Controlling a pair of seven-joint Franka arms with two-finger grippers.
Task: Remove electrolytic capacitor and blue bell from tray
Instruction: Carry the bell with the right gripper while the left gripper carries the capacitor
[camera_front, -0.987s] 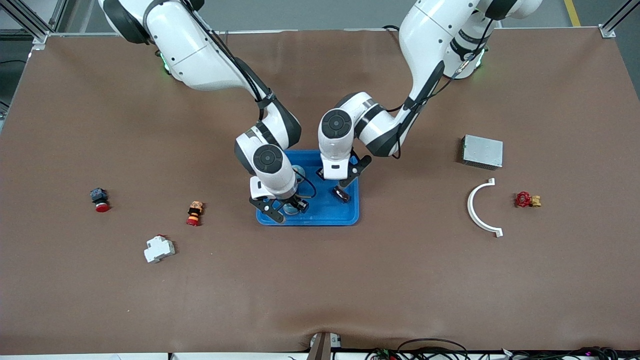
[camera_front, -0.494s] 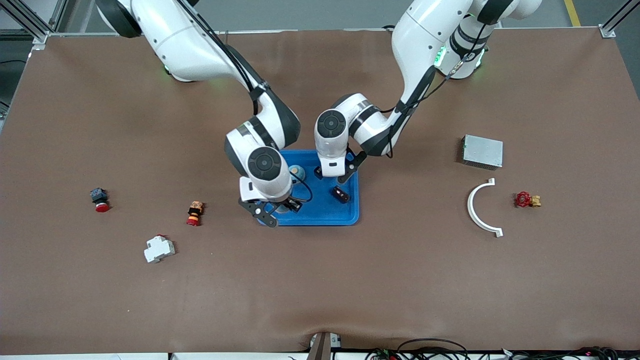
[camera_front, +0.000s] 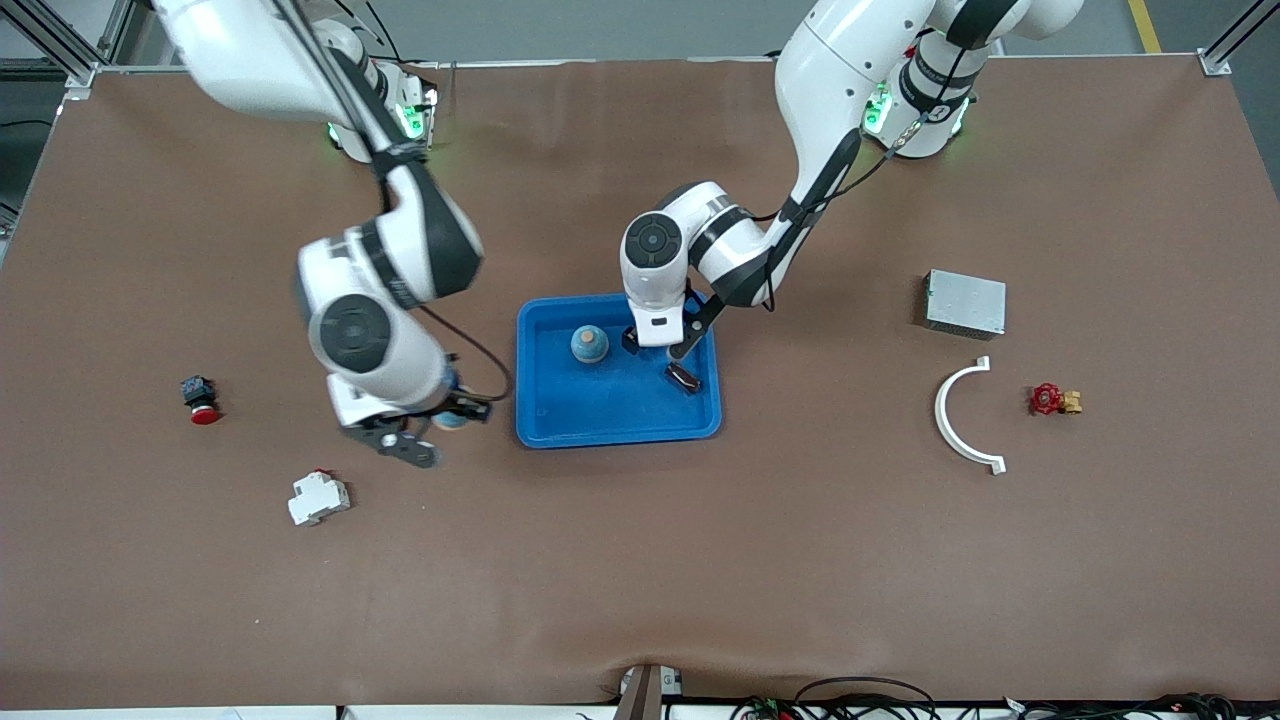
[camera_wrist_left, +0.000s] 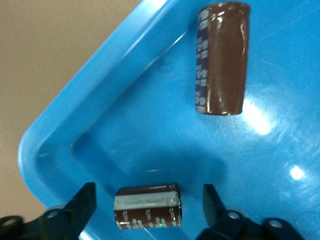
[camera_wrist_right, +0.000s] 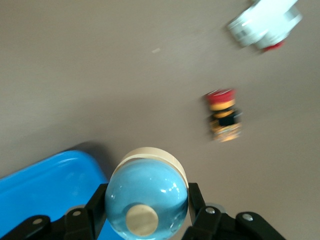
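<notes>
Left wrist view: left hand spread wide astride a short capacitor in the tray; light, slick, grip its sides. Right hand clamps a bell (smooth dome) over the counter.

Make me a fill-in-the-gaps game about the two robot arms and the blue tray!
1. The right gripper holds a blue ____ over the table.
2. The left gripper is ____ around a small capacitor.
3. A second bell sits in the blue ____.
Missing words: bell; open; tray.
</notes>
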